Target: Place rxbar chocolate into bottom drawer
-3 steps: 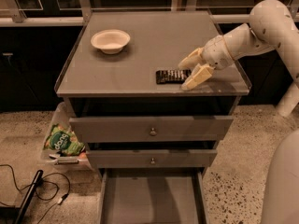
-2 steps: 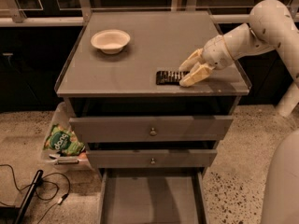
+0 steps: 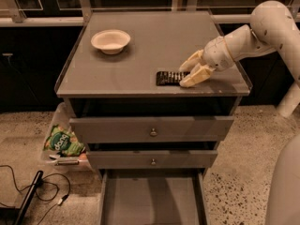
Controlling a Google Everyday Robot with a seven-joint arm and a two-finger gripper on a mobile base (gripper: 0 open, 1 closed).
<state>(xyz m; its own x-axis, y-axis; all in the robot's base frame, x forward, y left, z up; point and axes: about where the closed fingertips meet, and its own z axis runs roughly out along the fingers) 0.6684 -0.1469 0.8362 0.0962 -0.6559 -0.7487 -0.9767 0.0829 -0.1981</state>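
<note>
The rxbar chocolate [image 3: 168, 78], a small flat black bar with pale lettering, lies on the grey cabinet top [image 3: 140, 46] near its front right edge. My gripper [image 3: 185, 74] reaches in from the right; its two pale fingers [image 3: 190, 80] are spread either side of the bar's right end and rest at the tabletop. The bar lies flat, not lifted. The bottom drawer [image 3: 152, 201] is pulled out below, a wide shallow grey tray with nothing in it.
A white bowl [image 3: 110, 41] stands at the back left of the cabinet top. Two upper knobbed drawers [image 3: 152, 128] are slightly out. A green snack bag [image 3: 63, 141] lies in a bin on the floor at left, with cables [image 3: 42, 191] nearby.
The gripper has shifted slightly toward the bar's right end; the bar has stayed in place on the top.
</note>
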